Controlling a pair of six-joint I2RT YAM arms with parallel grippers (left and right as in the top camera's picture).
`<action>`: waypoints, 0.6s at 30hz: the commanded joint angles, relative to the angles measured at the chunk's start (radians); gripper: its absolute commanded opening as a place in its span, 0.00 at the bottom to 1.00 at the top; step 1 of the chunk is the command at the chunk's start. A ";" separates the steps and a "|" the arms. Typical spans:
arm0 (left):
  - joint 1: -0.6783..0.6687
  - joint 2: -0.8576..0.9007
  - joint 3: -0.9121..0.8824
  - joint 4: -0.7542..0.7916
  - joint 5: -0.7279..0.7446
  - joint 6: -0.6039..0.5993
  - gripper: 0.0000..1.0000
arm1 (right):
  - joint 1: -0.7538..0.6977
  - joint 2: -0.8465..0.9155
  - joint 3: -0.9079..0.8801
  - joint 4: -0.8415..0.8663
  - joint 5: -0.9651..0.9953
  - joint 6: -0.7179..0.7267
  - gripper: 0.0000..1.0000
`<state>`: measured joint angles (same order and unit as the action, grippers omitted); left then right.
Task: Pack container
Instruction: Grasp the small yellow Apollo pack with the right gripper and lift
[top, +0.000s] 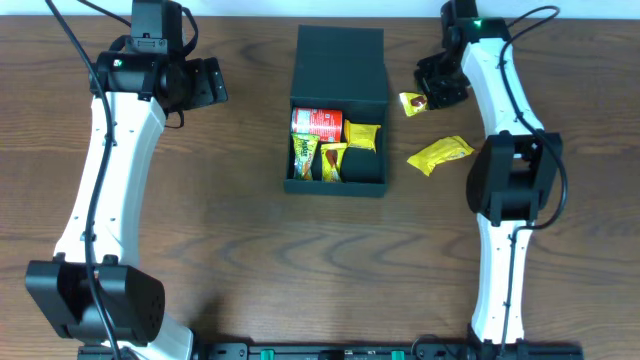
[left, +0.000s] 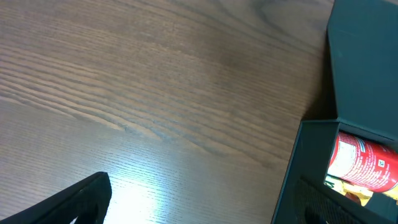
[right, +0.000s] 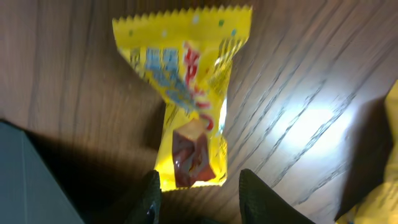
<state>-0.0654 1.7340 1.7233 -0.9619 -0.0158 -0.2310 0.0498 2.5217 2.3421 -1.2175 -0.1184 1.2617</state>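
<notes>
The dark teal-green container (top: 337, 182) sits mid-table with its lid (top: 340, 65) folded back. It holds a red can (top: 317, 123) and several yellow and green snack packets. A small yellow packet (top: 411, 103) lies on the table right of the lid; in the right wrist view (right: 186, 99) it lies flat just ahead of my right gripper (right: 202, 196), whose open fingers straddle its near end without closing. A second yellow packet (top: 440, 153) lies closer to me. My left gripper (top: 205, 83) is open and empty over bare table left of the container (left: 360, 93).
The wooden table (top: 230, 240) stretches around the container. The right arm's links (top: 515, 180) reach over the table's right side next to the second yellow packet. The container's left wall (left: 289, 174) is well to the right of my left gripper.
</notes>
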 joint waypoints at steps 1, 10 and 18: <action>0.004 0.007 -0.002 0.002 -0.018 0.011 0.94 | -0.025 0.006 0.011 0.000 0.018 -0.023 0.41; 0.004 0.007 -0.002 0.014 -0.018 0.010 0.95 | -0.035 0.039 0.011 0.003 0.001 -0.066 0.36; 0.004 0.007 -0.002 0.013 -0.018 0.010 0.95 | -0.035 0.043 0.011 0.014 0.002 -0.074 0.32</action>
<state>-0.0654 1.7340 1.7233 -0.9455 -0.0158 -0.2310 0.0166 2.5462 2.3421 -1.2068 -0.1200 1.2015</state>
